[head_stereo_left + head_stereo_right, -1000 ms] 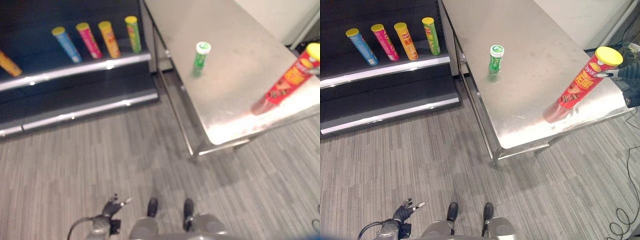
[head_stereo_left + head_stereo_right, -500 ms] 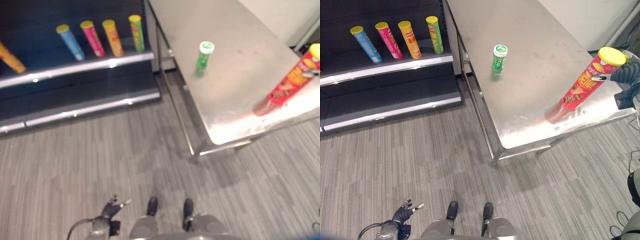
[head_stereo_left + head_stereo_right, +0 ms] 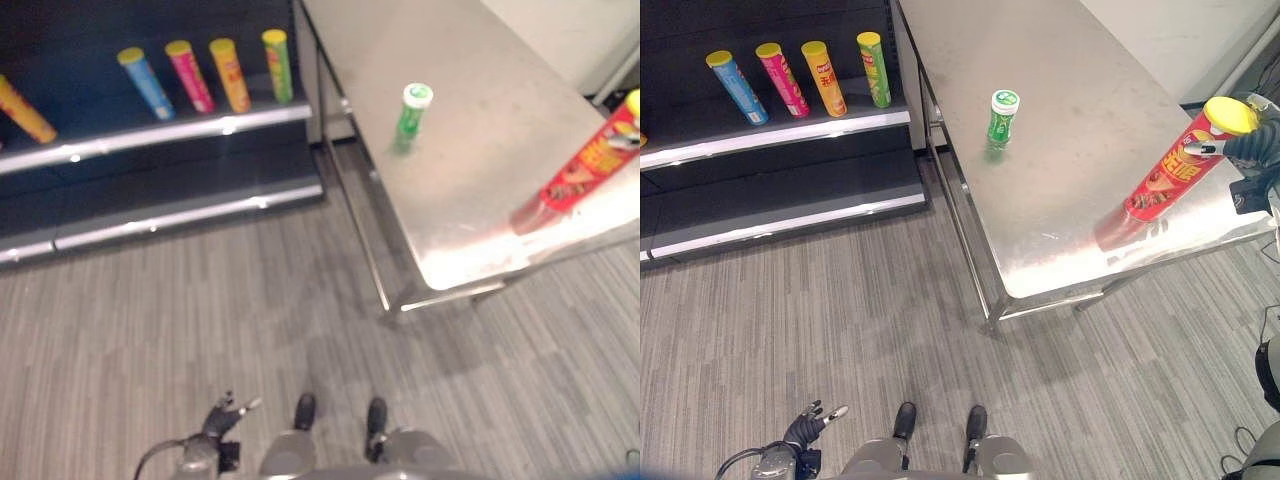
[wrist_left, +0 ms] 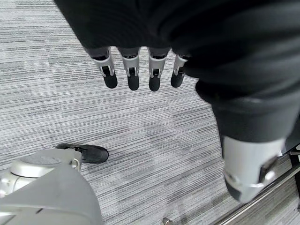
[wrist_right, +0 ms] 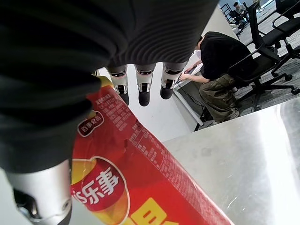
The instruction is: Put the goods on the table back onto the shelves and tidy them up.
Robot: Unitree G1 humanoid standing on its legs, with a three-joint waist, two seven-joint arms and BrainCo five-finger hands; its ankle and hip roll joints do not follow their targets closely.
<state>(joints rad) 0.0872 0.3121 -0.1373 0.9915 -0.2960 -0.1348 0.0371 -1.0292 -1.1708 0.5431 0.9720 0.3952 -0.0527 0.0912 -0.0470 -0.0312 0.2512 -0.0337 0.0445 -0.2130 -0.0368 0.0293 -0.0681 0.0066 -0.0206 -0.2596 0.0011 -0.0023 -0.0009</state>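
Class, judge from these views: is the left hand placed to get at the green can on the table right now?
Probably not. The left hand hangs low over the floor, fingers open, while the green can stands far off on the table. Nothing blocks it; the robot would need to step closer.

Shop mock-up: stocked shelves [image 3: 790, 125], office chairs [image 5: 262, 51]

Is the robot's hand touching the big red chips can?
Touching. In the right eye view, the right hand meets the upright red chips can near its yellow lid; the right wrist view shows the can lying against the palm, between thumb and fingers.
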